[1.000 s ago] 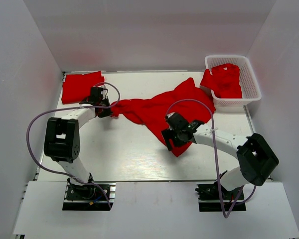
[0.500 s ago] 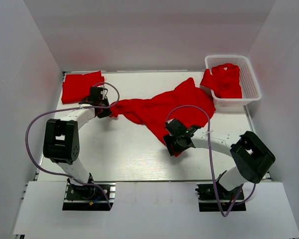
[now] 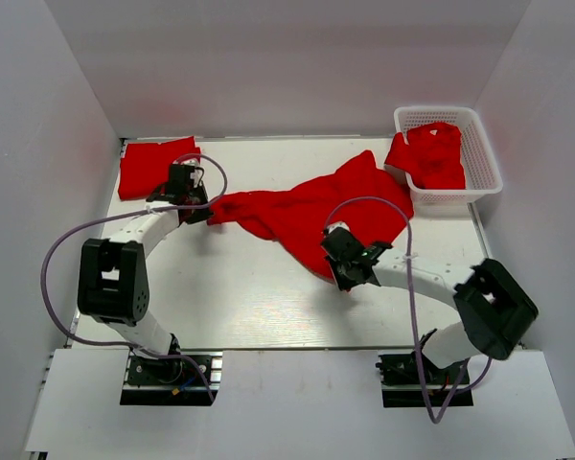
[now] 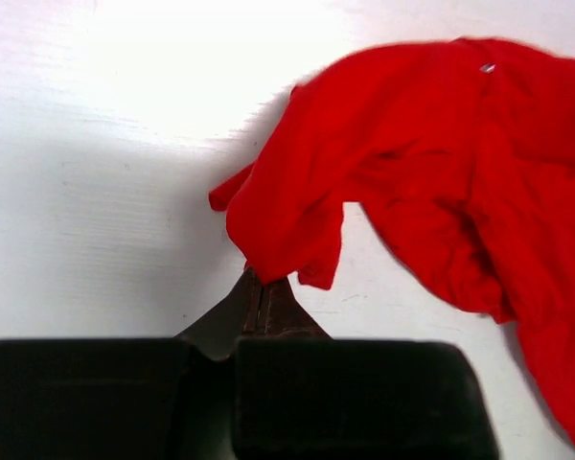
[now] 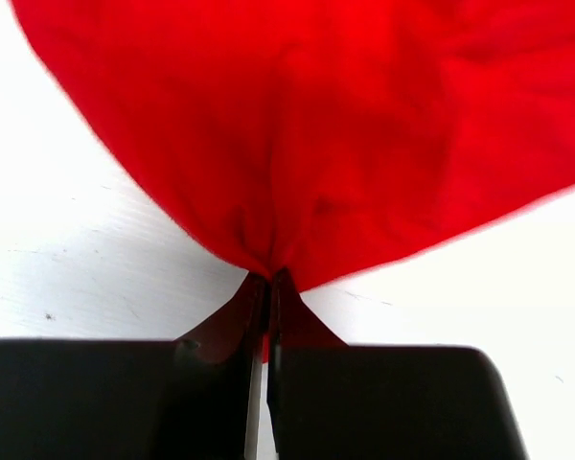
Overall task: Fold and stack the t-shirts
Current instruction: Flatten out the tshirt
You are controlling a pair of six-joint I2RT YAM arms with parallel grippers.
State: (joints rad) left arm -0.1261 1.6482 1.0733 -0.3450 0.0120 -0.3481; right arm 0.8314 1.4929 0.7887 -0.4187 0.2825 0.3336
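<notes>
The crumpled shirt point(image 3: 307, 206) on the surface point(image 3: 240, 297) is clenched at its near edge by the right jaws and at its left corner by the left jaws, presumably for spreading; beyond, a folded shirt point(image 3: 156, 165) begins the stack.

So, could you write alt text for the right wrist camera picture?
The right end effector, shut, pinches a gathered edge of a red t-shirt. The shirt fans out above it over a white table.
</notes>
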